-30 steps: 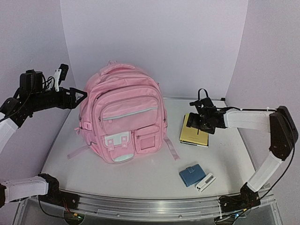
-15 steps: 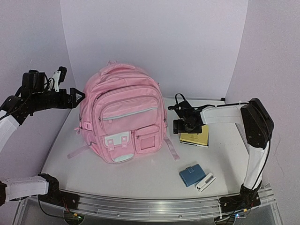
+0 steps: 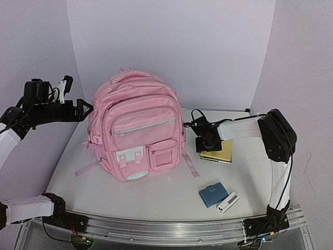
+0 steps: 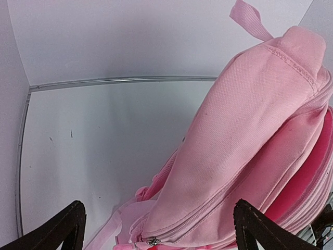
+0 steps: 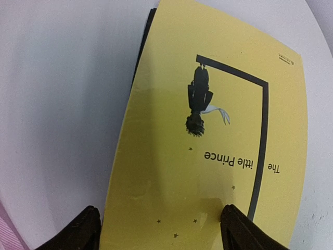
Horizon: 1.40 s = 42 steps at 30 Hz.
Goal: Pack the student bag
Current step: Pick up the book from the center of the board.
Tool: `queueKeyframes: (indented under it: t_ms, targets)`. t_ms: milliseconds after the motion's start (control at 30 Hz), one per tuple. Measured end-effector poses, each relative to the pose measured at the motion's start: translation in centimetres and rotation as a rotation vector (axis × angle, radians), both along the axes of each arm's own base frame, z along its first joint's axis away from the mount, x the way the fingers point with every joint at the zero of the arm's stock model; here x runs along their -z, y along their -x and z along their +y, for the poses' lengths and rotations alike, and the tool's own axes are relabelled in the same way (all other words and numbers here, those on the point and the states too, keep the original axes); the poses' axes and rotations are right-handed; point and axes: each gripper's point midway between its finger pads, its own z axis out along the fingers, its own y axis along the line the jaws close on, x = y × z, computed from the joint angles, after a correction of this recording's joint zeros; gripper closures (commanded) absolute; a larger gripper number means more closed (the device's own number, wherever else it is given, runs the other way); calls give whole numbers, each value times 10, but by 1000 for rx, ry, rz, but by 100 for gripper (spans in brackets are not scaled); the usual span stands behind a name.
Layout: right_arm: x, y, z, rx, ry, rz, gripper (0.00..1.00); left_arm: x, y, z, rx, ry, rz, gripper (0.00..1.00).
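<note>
We judge the student bag (image 3: 135,130) soft, best gripped at its top handle (image 3: 126,74); left tool (image 3: 86,108) and right tool (image 5: 158,211) gape empty.

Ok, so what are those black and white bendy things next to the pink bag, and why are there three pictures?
Those are two robot arms, each ending in a two-finger gripper. The wide picture comes from a camera above and behind them; the other two come from cameras on their wrists. On the table are a pink backpack, a yellow book, a small blue case and a little white thing. The left gripper is open beside the backpack; the right gripper is open over the yellow book. Neither holds anything.
</note>
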Motion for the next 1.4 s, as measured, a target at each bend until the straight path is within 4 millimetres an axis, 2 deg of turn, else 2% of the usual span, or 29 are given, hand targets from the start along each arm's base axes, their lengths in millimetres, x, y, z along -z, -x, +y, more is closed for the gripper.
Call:
queueKeyframes:
  t_ms: [267,367,467,533,767,933,1000,1067,1133,1200,1400]
  targets:
    - [0,17,-13,23,21,-30,60,0,0,0,3,-5,-4,1]
    - [0,24,-20,29,28,-23,66,-1,0,0,2,-4,-5,1]
    - [0,26,-21,27,25,-22,66,-1,-1,0,1,-3,-8,1]
    - [-1,27,-21,26,15,-27,62,-3,-1,0,1,-2,-14,1]
    - [-11,40,-20,43,-90,0,34,-2,-1,0,1,-3,-14,1]
    - [-52,37,-22,47,-219,-38,24,-3,-1,0,1,-3,-15,0]
    - [-70,29,-30,62,-277,-69,20,-3,-1,1,-6,-5,-15,0]
    - [-80,20,-44,81,-325,-90,17,-2,-2,3,-17,-6,-14,0]
    - [-78,13,-64,108,-371,-90,14,-2,-4,6,-33,0,-10,0]
    - [-66,10,-87,136,-415,-66,13,-2,-4,9,-48,8,-6,0]
    - [-30,21,-139,195,-545,25,13,-8,1,13,-70,43,-17,0]
